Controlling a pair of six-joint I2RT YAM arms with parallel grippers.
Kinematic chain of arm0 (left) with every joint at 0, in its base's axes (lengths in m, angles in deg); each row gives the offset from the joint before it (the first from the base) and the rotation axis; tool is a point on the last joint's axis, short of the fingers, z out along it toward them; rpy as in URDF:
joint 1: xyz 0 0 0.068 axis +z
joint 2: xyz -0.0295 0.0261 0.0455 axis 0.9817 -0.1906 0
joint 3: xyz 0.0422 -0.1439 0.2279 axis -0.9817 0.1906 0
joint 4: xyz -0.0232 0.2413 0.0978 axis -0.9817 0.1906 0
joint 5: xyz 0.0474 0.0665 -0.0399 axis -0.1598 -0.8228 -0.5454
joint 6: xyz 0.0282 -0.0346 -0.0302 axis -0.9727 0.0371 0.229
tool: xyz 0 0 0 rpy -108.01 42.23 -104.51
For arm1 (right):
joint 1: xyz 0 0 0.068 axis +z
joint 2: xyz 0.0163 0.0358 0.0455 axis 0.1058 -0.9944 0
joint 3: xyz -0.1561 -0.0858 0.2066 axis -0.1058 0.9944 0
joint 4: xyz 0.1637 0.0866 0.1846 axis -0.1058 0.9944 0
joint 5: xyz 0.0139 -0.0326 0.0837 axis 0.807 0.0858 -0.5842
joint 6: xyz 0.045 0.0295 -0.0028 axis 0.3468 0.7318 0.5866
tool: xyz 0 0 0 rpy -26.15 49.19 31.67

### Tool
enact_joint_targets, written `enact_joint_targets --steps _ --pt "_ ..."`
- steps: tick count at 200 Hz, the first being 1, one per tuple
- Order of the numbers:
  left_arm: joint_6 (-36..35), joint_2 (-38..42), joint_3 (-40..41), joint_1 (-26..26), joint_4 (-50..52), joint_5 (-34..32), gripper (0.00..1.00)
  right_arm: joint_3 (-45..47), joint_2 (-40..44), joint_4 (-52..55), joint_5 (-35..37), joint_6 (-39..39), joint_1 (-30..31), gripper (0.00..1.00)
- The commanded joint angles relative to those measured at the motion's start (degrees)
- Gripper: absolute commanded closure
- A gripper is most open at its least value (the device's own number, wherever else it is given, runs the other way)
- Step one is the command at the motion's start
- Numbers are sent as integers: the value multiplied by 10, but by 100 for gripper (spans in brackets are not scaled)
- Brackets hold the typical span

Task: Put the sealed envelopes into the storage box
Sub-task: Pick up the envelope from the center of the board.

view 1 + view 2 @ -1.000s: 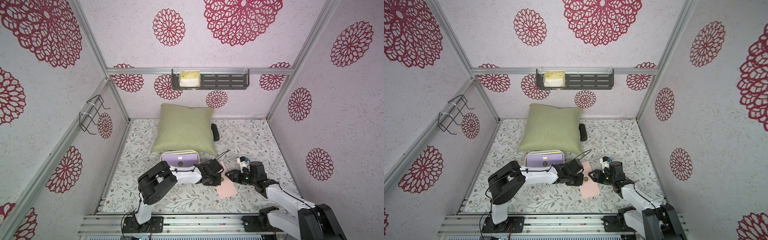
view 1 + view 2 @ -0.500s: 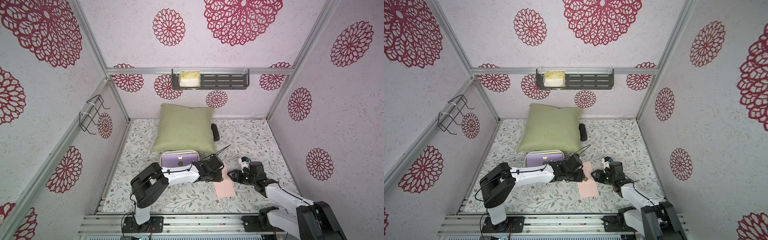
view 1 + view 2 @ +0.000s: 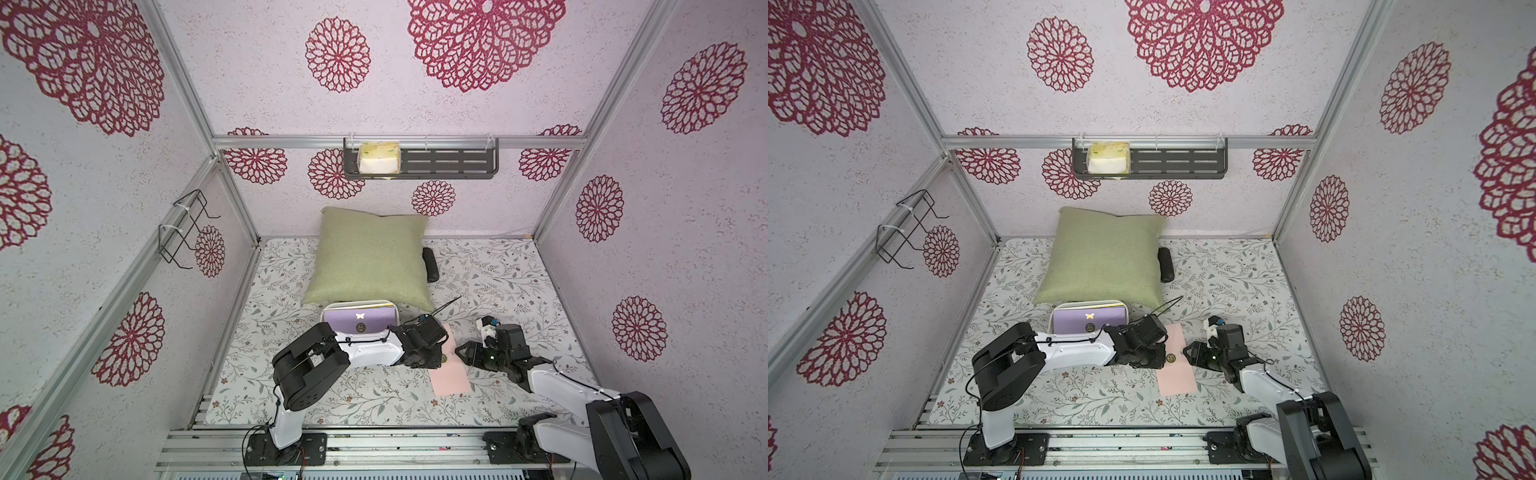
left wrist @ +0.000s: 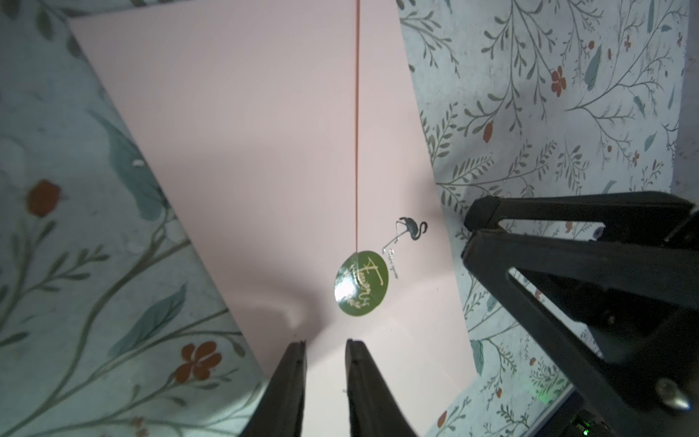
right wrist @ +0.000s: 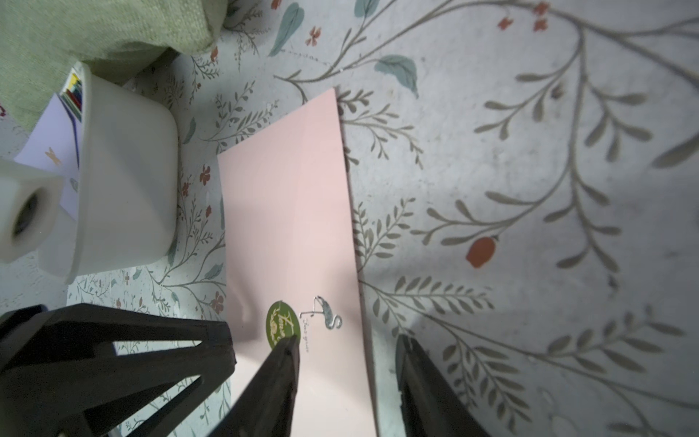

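One sealed envelope, a flat pale-pink paper rectangle with a round green-and-gold sticker seal, lies outside the storage box; no other loose envelope shows in either top view. It rests flat on the floral-printed mat, near the box and between my two grippers. The storage box, a shallow white plastic tray with rounded corners, stands against the front edge of a green fabric cushion. It already holds a lilac envelope on top, with several coloured edges showing along one wall; the exact count cannot be read. My left gripper sits low over one long edge of the pink envelope near the seal, jaws a narrow gap apart, with nothing clamped between them. My right gripper straddles the opposite long edge with its jaws set wide, one fingertip over the paper by the seal and the other over the mat; it holds nothing. Judgement: the task is nearly complete. Outstanding steps: secure a grip on the pink envelope, lift it, carry it over the tray, and release it onto the lilac one.
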Motion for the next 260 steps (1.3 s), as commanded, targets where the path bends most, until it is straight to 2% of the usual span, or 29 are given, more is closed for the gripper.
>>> enact_joint_targets --steps 1,145,260 --pt "6 -9 6 4 8 -1 78 -2 -6 -2 7 -12 -2 52" --pt "9 8 17 4 12 -21 77 -5 -39 -7 5 -12 -3 52" --pt "10 -9 10 3 7 -8 88 0 -46 -63 -136 70 -3 51"
